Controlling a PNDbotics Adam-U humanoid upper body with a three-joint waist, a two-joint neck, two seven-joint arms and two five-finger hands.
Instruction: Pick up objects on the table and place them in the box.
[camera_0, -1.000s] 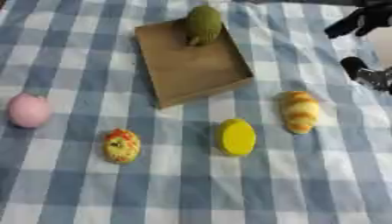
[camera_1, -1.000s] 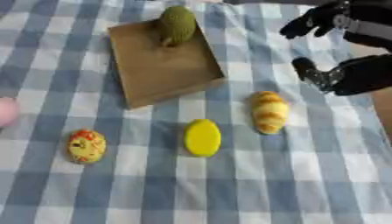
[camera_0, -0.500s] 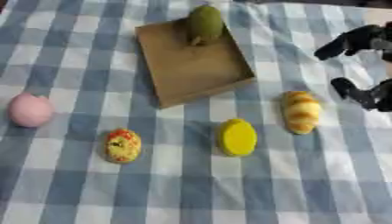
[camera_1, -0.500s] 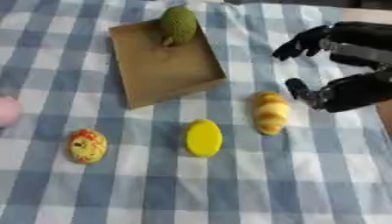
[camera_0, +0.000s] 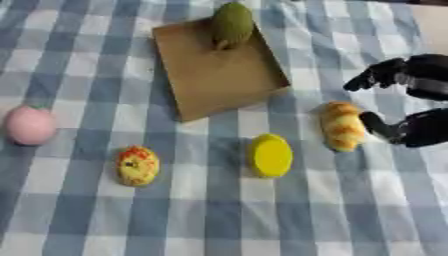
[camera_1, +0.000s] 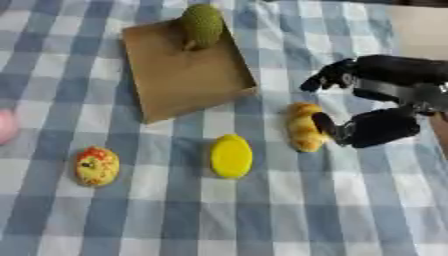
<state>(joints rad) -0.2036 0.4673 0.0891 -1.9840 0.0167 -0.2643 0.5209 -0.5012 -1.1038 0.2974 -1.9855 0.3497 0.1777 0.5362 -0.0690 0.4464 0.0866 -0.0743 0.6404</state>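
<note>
Left eye view alone fully shows the pink ball (camera_0: 30, 125).

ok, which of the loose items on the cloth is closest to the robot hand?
The yellow-orange striped bread-like piece, right beside the right robot hand. The yellow oval, the speckled yellow-red item and the pink ball all lie farther left.

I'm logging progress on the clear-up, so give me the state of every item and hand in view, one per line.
Box: open, lying on the cloth.
Green fruit: in the box, at its far edge.
Bread-like piece: on the cloth, right hand beside it.
Yellow oval: on the cloth.
Yellow-and-red piece: on the cloth.
Pink ball: on the cloth, far left.
Right hand: open, holding nothing.
</note>
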